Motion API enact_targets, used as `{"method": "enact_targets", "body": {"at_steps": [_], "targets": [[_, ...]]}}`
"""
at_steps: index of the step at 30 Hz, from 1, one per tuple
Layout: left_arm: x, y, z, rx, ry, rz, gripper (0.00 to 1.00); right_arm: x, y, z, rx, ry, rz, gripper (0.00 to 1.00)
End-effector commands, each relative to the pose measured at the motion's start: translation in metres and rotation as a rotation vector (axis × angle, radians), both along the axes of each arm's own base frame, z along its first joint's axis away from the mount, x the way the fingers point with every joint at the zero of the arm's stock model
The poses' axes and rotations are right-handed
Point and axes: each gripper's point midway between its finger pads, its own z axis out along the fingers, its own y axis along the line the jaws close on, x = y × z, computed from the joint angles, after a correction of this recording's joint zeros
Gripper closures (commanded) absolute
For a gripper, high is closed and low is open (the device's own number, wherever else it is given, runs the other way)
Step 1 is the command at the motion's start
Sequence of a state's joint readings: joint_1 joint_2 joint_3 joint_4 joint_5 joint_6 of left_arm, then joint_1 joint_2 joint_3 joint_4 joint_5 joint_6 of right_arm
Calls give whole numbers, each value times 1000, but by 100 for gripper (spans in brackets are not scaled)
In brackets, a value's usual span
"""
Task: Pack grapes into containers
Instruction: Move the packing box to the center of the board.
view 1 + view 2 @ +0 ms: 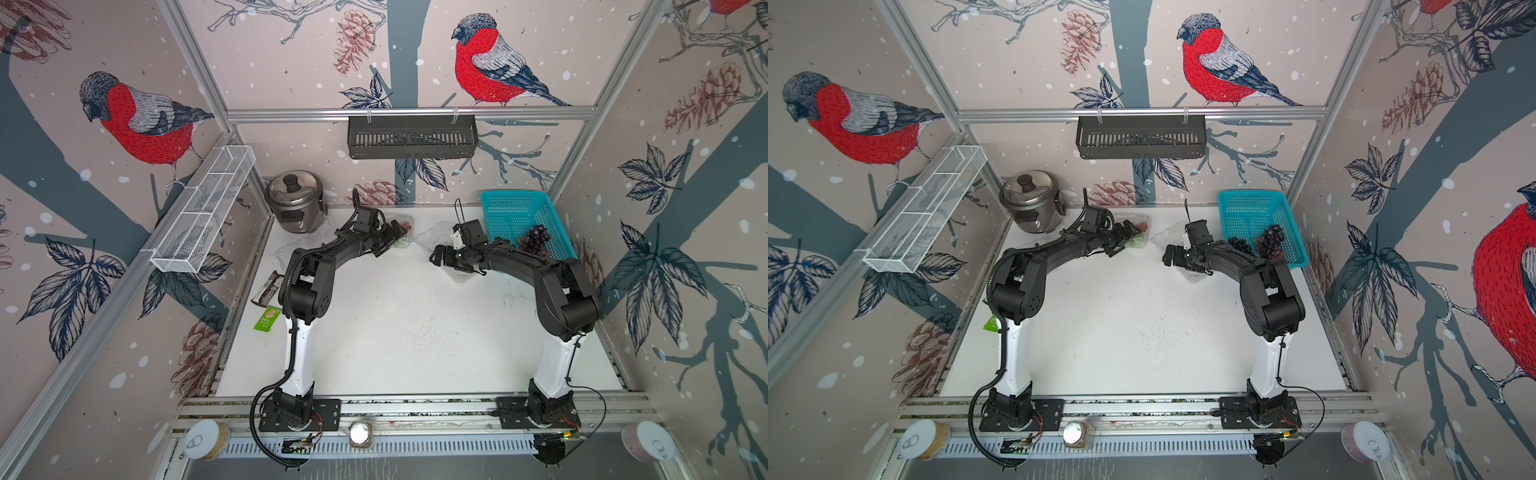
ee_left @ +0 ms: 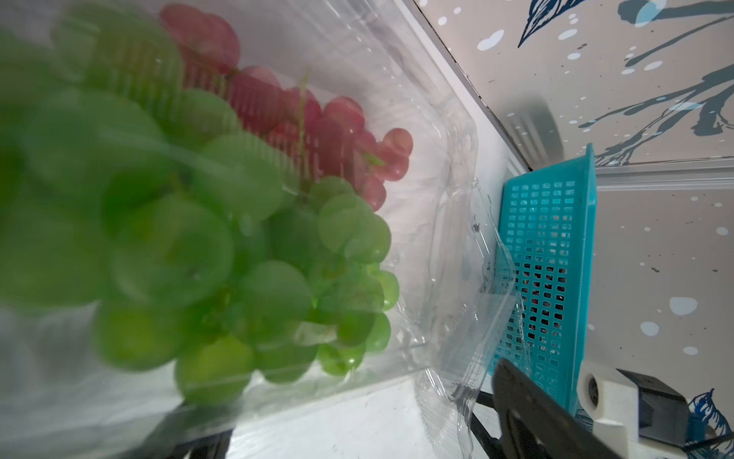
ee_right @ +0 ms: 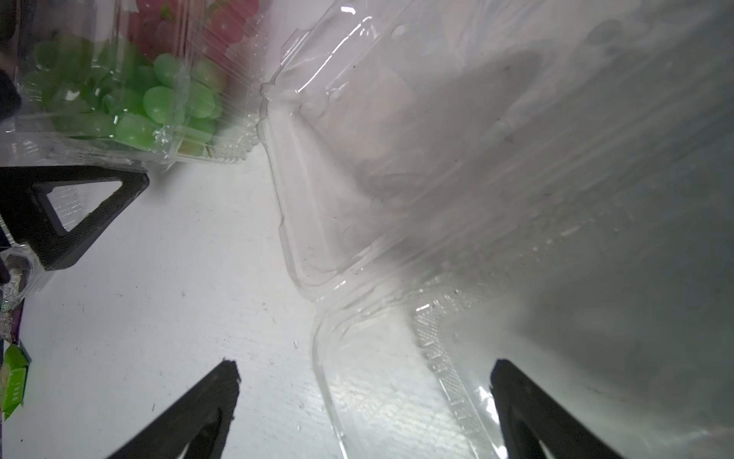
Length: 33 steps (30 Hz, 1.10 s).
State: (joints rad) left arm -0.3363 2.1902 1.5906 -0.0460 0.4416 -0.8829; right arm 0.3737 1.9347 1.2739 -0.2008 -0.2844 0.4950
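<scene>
My left claw (image 1: pixel 394 240) stands wide apart, right up against a clear box (image 2: pixel 449 167) at the back of the bench (image 1: pixel 395 332). Green grapes (image 2: pixel 198 246) and red grapes (image 2: pixel 317 127) lie inside that box. My right claw (image 3: pixel 365 393) is wide apart too and holds nothing. It hangs over the edge of an empty clear box (image 3: pixel 357 159) that lies open. Dark grapes (image 1: pixel 536 239) sit in the blue basket (image 1: pixel 511 212) at the back right corner.
</scene>
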Motion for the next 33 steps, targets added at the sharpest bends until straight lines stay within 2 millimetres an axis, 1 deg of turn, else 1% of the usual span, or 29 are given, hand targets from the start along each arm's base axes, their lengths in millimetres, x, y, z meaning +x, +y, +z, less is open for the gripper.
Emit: {"method": "enact_targets", "body": {"at_steps": [1, 4, 8, 14, 19, 24, 29, 33], "targets": [[7, 4, -3, -9, -8, 11, 3, 3, 6, 5, 22, -22, 2, 0], [10, -3, -1, -31, -17, 6, 3, 1, 7, 2, 26, -15, 1, 0], [15, -10, -4, -50, -12, 3, 3, 1, 10, 2, 34, -17, 1, 0], [24, -13, -11, -65, -8, 17, 3, 0, 12, 2, 33, -13, 5, 0], [34, -16, -9, -84, -19, 30, 3, 1, 12, 4, 34, -16, 3, 0], [50, -14, -10, -53, -26, 45, 3, 2, 13, 5, 42, -17, 1, 0], [63, -9, -13, -59, -23, 55, 3, 3, 12, 6, 40, -18, -1, 0], [66, -8, -12, -69, -26, 52, 3, 4, 13, 6, 40, -17, 0, 0]]}}
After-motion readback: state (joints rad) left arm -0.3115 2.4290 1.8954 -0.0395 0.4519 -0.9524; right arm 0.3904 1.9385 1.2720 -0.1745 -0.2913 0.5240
